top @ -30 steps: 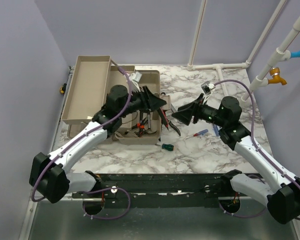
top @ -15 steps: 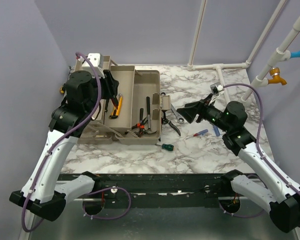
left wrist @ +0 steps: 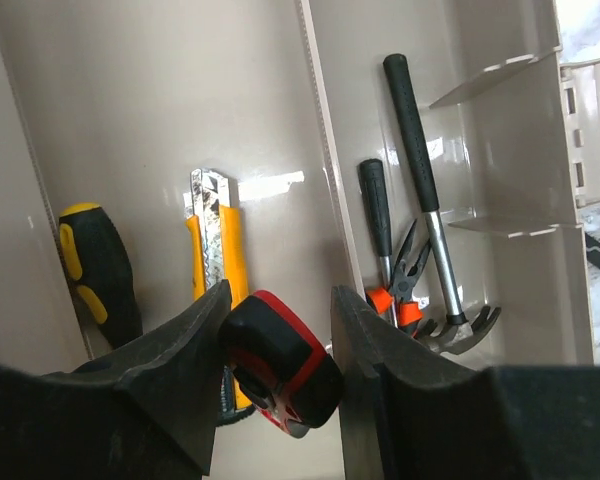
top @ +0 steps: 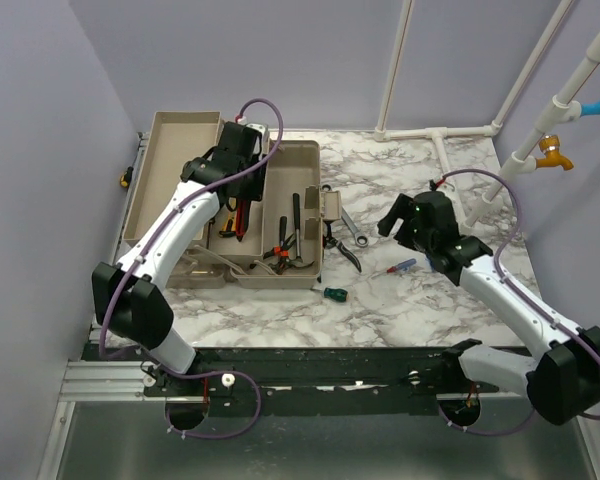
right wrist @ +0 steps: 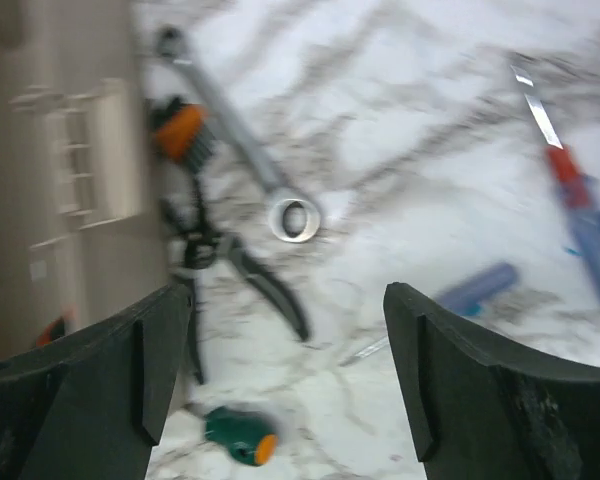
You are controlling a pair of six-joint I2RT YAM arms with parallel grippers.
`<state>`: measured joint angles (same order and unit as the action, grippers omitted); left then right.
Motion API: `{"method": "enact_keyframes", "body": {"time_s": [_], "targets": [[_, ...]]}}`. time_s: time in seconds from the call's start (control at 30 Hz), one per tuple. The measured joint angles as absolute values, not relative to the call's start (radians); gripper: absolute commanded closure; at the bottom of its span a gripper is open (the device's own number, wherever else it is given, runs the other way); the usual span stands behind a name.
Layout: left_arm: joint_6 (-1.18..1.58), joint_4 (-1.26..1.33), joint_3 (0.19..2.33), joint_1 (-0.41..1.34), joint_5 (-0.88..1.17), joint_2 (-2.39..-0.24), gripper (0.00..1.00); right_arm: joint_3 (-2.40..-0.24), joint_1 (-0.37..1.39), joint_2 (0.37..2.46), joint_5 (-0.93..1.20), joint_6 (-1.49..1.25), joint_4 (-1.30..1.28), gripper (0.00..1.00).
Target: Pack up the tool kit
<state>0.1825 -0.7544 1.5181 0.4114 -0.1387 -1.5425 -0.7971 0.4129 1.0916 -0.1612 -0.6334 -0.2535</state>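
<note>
Table [top: 280, 322]: marble top, with loose tools scattered to the right of the case.
Green stubby screwdriver [top: 333, 293]: nearest loose piece, lying just off the case's near right corner.
Red-and-blue screwdriver [top: 400, 266]: flat on the marble close to the right arm, with a small blue piece [top: 431, 261] just beside it.
Right gripper [right wrist: 288, 320]: up over the loose tools, jaws spread wide and nothing between them.
Right wrist view: smeared with blur, but it shows what sits below the gripper. The wrench [right wrist: 242, 140] runs diagonally, ring end nearest. The black cutters [right wrist: 242, 285] lie beside it, right up against the case wall.
Top view, same spot: the wrench and cutters show as small shapes beside the case's right wall, and the right gripper's fingers can be made out.
Tool case [top: 280, 281]: open on the left half of the table, with the lid [top: 175, 170] laid back to the left.
Left gripper [left wrist: 278, 325]: down in the case's left compartment, jaws clamped on a red-and-black tool [left wrist: 285, 378], perhaps a utility knife. Whether it touches the case floor, I cannot tell.
Top view, same spot: only a sliver of red shows under the wrist.
Left wrist view: a yellow utility knife [left wrist: 220, 250] and a black-and-yellow handle [left wrist: 95, 275] share that compartment. Past the divider lie a hammer [left wrist: 430, 220], orange-grip pliers [left wrist: 405, 290] and a black-handled tool [left wrist: 375, 205].
</note>
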Motion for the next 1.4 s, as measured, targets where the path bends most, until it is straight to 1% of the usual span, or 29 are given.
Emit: {"method": "enact_keyframes", "body": {"time_s": [0.1, 0.2, 0.23, 0.27, 0.4, 0.5, 0.53, 0.6, 0.63, 0.67, 0.77, 0.8, 0.87, 0.93, 1.0, 1.1, 1.13, 1.2, 1.27, 1.3, 1.37, 1.4], "targets": [[0.183, -0.773, 1.555, 0.411, -0.138, -1.585, 0.30, -0.833, 0.413, 1.167, -0.306, -0.728, -0.403, 0.11], [0.189, -0.782, 1.575, 0.411, -0.129, -1.589, 0.13, -0.841, 0.413, 1.209, -0.408, -0.814, -0.510, 0.12], [0.194, -0.782, 1.579, 0.411, -0.126, -1.589, 0.04, -0.841, 0.413, 1.218, -0.430, -0.841, -0.537, 0.13], [0.198, -0.778, 1.582, 0.411, -0.123, -1.586, 0.01, -0.841, 0.413, 1.225, -0.450, -0.865, -0.559, 0.13], [0.218, -0.776, 1.580, 0.411, -0.104, -1.555, 0.01, -0.841, 0.413, 1.254, -0.512, -0.961, -0.620, 0.15], [0.234, -0.749, 1.560, 0.411, -0.081, -1.488, 0.01, -0.841, 0.412, 1.278, -0.533, -1.007, -0.636, 0.18], [0.244, -0.727, 1.540, 0.411, -0.070, -1.443, 0.01, -0.842, 0.412, 1.291, -0.535, -1.021, -0.638, 0.20], [0.261, -0.686, 1.494, 0.411, -0.058, -1.370, 0.01, -0.851, 0.411, 1.331, -0.535, -1.048, -0.646, 0.29], [0.272, -0.657, 1.457, 0.411, -0.051, -1.317, 0.01, -0.859, 0.410, 1.357, -0.535, -1.066, -0.652, 0.33], [0.280, -0.630, 1.425, 0.411, -0.048, -1.281, 0.01, -0.868, 0.410, 1.385, -0.535, -1.086, -0.659, 0.35], [0.323, -0.484, 1.235, 0.411, -0.035, -1.110, 0.01, -0.888, 0.403, 1.464, -0.533, -1.155, -0.678, 0.37], [0.345, -0.394, 1.151, 0.411, -0.026, -1.047, 0.01, -0.892, 0.399, 1.485, -0.530, -1.172, -0.682, 0.38], [0.368, -0.332, 1.008, 0.411, -0.018, -0.939, 0.01, -0.895, 0.390, 1.520, -0.525, -1.202, -0.684, 0.38], [0.396, -0.291, 0.925, 0.411, -0.011, -0.875, 0.01, -0.897, 0.383, 1.545, -0.522, -1.227, -0.683, 0.40], [0.414, -0.275, 0.899, 0.411, -0.006, -0.850, 0.01, -0.899, 0.379, 1.560, -0.519, -1.246, -0.683, 0.42], [0.437, -0.263, 0.897, 0.411, 0.009, -0.834, 0.01, -0.899, 0.377, 1.575, -0.519, -1.268, -0.683, 0.43], [0.442, -0.260, 0.895, 0.411, 0.014, -0.826, 0.01, -0.899, 0.377, 1.579, -0.518, -1.274, -0.682, 0.45], [0.456, -0.253, 0.883, 0.411, 0.027, -0.800, 0.01, -0.899, 0.377, 1.592, -0.512, -1.283, -0.677, 0.52], [0.469, -0.245, 0.865, 0.411, 0.038, -0.770, 0.01, -0.899, 0.374, 1.607, -0.504, -1.287, -0.667, 0.71], [0.475, -0.237, 0.852, 0.411, 0.042, -0.755, 0.01, -0.899, 0.373, 1.613, -0.504, -1.287, -0.666, 0.83], [0.490, -0.228, 0.824, 0.411, 0.054, -0.725, 0.01, -0.906, 0.371, 1.614, -0.502, -1.287, -0.666, 0.94], [0.497, -0.226, 0.813, 0.411, 0.063, -0.716, 0.01, -0.911, 0.371, 1.616, -0.502, -1.297, -0.670, 0.97]]}}
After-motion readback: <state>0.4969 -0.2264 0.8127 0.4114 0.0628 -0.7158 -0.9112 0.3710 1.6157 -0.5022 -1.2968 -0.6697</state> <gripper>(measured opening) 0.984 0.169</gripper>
